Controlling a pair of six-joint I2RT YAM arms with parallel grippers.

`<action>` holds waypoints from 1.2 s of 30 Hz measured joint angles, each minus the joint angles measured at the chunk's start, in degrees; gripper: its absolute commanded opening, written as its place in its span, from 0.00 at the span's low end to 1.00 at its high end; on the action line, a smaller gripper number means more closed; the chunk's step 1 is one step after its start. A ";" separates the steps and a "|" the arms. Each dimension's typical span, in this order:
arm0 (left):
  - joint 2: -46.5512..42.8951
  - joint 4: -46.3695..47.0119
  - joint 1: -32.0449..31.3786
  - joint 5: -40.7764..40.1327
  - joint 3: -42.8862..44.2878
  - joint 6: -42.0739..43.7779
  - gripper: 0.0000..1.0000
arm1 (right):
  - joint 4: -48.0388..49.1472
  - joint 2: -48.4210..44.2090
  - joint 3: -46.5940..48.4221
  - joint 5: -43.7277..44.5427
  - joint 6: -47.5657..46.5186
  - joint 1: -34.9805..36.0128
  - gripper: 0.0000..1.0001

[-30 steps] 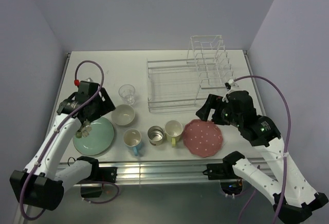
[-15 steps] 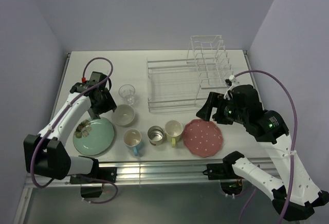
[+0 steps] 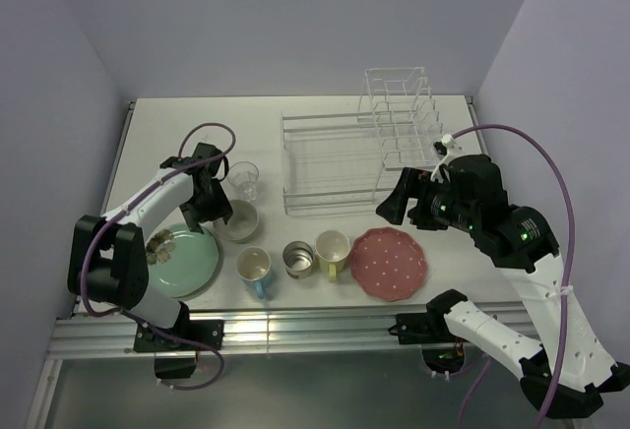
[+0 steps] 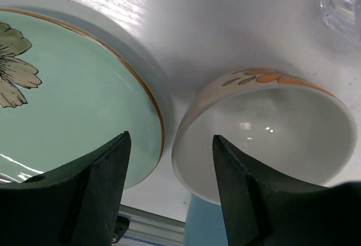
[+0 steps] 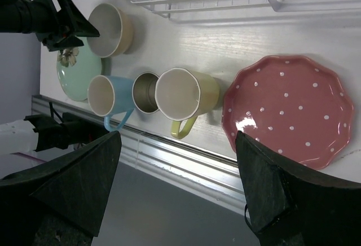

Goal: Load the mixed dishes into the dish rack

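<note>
The left gripper [image 4: 169, 144] is held with jaws apart over the rim of the cream bowl [image 4: 265, 127], set on the table [image 4: 225, 31] just beside the mint-green plate [image 4: 73, 116], and the bowl could be tipped into that plate if the rim is pinched too shallowly.

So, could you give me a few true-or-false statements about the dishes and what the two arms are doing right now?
1. The rack holds no dishes. True.
2. The pink plate is stacked on the green plate. False: they lie apart, at opposite ends of the row.
3. The left gripper is open, with one finger on each side of the bowl's rim. True.
4. The right gripper carries a mug. False: it hangs open and empty; the blue mug and yellow mug stand on the table.
</note>
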 measured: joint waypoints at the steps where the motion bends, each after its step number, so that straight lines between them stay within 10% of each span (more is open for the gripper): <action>1: 0.46 0.13 -0.28 0.00 0.00 0.00 0.65 | 0.00 0.00 -0.04 0.00 -0.15 0.00 0.89; 19: 3.37 4.00 -0.85 -0.02 -0.04 0.09 0.42 | 0.00 -1.07 -1.27 0.50 -1.60 0.00 0.90; 29: 3.80 4.50 -1.03 1.01 -0.04 1.53 0.00 | -0.02 -1.77 -1.62 0.48 -1.18 0.00 0.90; 36: 1.31 5.31 -1.20 2.12 0.39 1.64 0.00 | -0.04 0.15 -0.59 0.48 -1.42 0.00 0.90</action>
